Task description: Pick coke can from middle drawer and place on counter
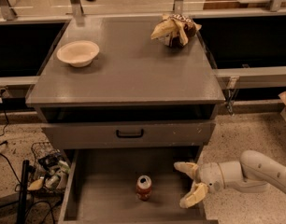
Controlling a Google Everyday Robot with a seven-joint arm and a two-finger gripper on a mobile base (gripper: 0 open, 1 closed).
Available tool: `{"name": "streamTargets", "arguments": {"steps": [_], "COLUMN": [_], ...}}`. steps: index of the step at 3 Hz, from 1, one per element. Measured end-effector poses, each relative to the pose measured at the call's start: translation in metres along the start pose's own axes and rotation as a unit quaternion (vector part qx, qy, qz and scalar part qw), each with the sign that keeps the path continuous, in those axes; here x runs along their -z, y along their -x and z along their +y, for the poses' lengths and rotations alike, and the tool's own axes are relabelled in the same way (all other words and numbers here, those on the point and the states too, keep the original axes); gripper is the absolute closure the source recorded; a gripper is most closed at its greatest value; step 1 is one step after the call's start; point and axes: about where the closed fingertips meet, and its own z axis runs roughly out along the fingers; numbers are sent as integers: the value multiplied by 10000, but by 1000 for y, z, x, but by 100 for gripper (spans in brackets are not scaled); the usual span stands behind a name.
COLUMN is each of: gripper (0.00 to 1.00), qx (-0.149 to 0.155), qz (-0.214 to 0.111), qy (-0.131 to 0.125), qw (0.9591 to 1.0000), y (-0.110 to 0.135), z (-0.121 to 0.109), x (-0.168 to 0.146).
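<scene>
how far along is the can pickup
Done: the middle drawer is open, with the coke can upright on its floor. In hand: the gripper sits in the drawer beside the can, open, not touching it. Left: grasp, lift, set it on the counter.

Middle drawer (105,190) front edge cut by frame bottom; claw (182,185) at drawer's right side, arm (264,169) cut off right.

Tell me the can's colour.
Coke can: red, silver top; camera view. Gripper open to its right.
</scene>
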Motion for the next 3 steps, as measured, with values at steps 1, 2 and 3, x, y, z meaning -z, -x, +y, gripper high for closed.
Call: {"name": "streamTargets", "arguments": {"steps": [1, 2, 3], "gripper": [0, 0, 0], "qx": [-101, -106, -161], "qz": [-29, -25, -127], "qy": [-88, -107, -22], "qw": [9999, 9999, 9998], "y": [-4, -4, -5], "z": [-6, -7, -10], "x": [-22, -23, -28]}}
